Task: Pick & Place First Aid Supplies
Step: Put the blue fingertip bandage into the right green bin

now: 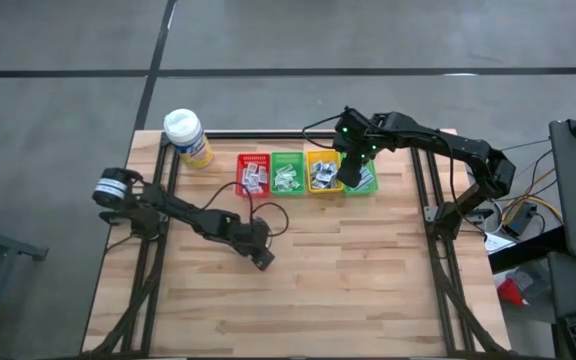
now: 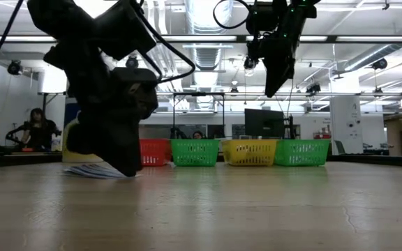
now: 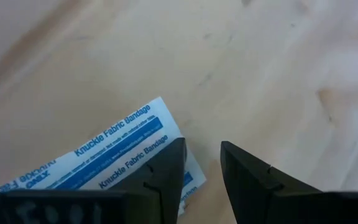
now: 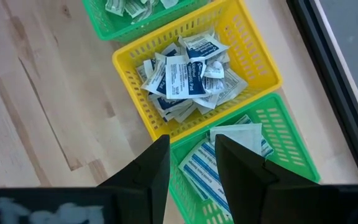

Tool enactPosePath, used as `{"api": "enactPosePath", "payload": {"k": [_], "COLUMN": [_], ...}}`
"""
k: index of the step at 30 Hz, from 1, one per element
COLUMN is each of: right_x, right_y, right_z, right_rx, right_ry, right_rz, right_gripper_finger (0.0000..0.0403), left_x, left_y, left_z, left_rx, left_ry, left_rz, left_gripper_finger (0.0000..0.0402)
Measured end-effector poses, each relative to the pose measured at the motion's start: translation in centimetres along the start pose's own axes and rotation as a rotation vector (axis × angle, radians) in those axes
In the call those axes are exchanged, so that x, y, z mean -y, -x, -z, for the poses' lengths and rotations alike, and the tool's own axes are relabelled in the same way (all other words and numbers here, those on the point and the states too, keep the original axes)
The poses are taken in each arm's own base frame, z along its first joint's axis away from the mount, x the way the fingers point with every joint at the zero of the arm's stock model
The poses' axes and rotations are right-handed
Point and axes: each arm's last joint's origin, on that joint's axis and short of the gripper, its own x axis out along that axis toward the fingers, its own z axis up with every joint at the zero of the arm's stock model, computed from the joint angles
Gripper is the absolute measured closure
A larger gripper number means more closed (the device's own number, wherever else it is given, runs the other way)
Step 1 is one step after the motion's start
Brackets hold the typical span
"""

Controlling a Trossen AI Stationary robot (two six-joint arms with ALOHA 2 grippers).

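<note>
A white packet with blue print, "Knuckle Fabric Bandage" (image 3: 104, 149), lies flat on the wooden table, with more flat packets under it in the low view (image 2: 89, 171). My left gripper (image 3: 202, 177) is down at the table beside it (image 1: 265, 260). It is open, with one finger over the packet's corner and bare wood in the gap. My right gripper (image 4: 191, 168) hangs open high above the yellow bin (image 4: 260, 56) and the right-hand green bin (image 4: 284, 143), with nothing between its fingers. Both bins hold white sachets (image 4: 185, 74). My left gripper comes down slanting from above with one finger (image 3: 163, 180) over the bandage packet's corner (image 3: 188, 171). That finger hides the spot, so I cannot tell whether it touches the packet. Nothing sits between the two fingers.
Four bins stand in a row at the table's far side: red (image 1: 240, 172), green (image 1: 274, 172), yellow (image 1: 309, 172) and green (image 1: 374, 185). A white-capped yellow bottle (image 1: 186, 137) stands at the far left corner. Bare wood lies toward the near edge.
</note>
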Motion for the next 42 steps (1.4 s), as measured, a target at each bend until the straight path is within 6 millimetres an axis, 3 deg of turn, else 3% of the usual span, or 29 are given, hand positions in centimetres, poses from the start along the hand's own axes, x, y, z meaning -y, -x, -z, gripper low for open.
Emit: {"api": "enactPosePath", "payload": {"k": [17, 24, 29, 36, 42], "right_x": [0.0, 0.0, 0.0, 0.0, 0.0], "right_y": [0.0, 0.0, 0.0, -0.1, -0.1], "right_z": [0.0, -0.2, -0.1, -0.1, -0.1], "right_rx": [0.002, 0.017, 0.016, 0.014, 0.012], "right_ry": [0.004, 0.001, -0.003, -0.015, -0.006], "right_rz": [0.0, 0.0, 0.001, 0.0, -0.001], "right_gripper_finger": [0.028, 0.028, 0.028, 0.028, 0.028], "left_x": [1.1, -0.6, 0.4, 2.5, 2.0], "left_y": [-1.2, -2.3, -2.7, 0.3, 2.9], "left_z": [-1.1, -4.3, -5.6, -6.8, -5.7], "left_rx": [0.096, 0.171, 0.146, 0.237, 0.193], "left_ry": [-0.068, -0.026, -0.109, -0.16, -0.149], "left_rz": [0.141, 0.099, 0.167, 0.24, 0.098], "left_gripper_finger": [0.0273, 0.0273, 0.0273, 0.0273, 0.0273]}}
